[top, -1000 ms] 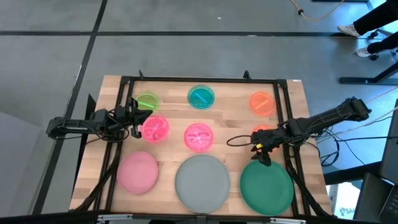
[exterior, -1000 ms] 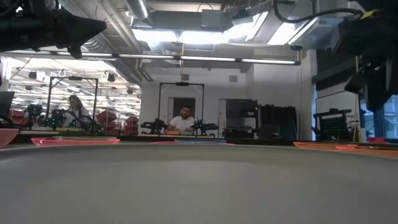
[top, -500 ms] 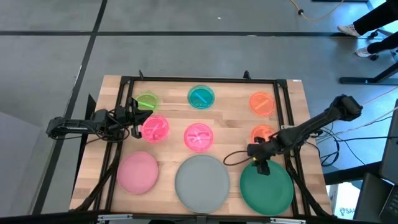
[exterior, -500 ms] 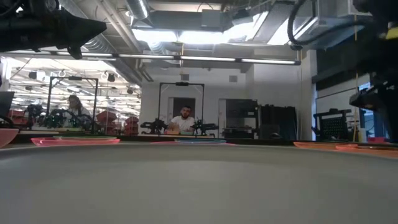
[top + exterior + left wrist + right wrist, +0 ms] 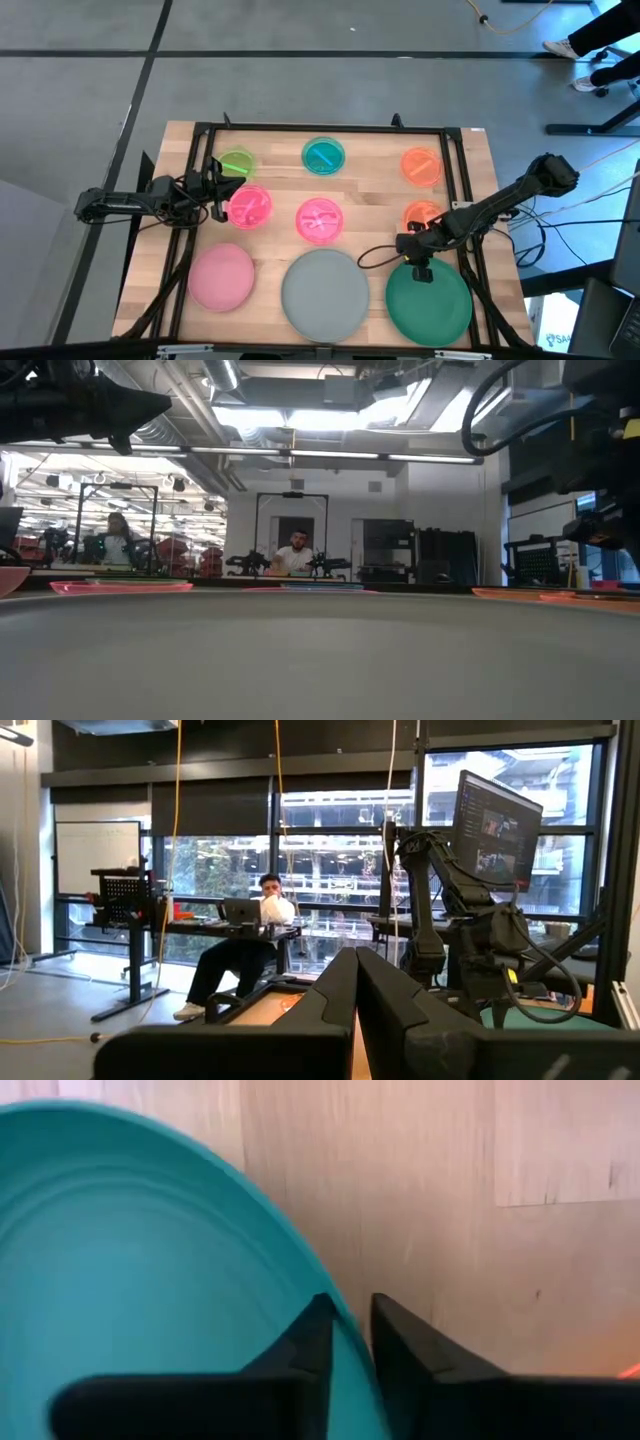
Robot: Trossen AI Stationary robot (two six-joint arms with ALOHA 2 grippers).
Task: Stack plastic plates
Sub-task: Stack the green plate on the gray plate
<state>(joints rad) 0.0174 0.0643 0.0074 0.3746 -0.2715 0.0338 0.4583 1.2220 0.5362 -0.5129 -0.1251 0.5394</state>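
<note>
Table [image 5: 480, 170]: wooden top inside a black frame, nine plates spread over it, both arms reaching in from the sides.
Big plates: pink plate [image 5: 221, 277], grey plate [image 5: 324, 291] and green plate [image 5: 430, 303] lie in a row along the near edge, none stacked yet.
Green plate: lies on the right arm's own side, nearest that arm; its far rim sits directly under the right gripper [image 5: 420, 262].
Right gripper: points down at that rim; in its wrist view one finger [image 5: 300, 1355] is over the plate's inside, the other outside on bare wood, the rim between them, a narrow gap left and no grip evident.
Small plates: lime plate [image 5: 236, 163], teal plate [image 5: 324, 155], two orange and two hot-pink ones lie farther back, apart from each other.
Left gripper [image 5: 213, 197]: waits at the left edge beside a hot-pink plate [image 5: 249, 205], fingers pressed together, empty.
</note>
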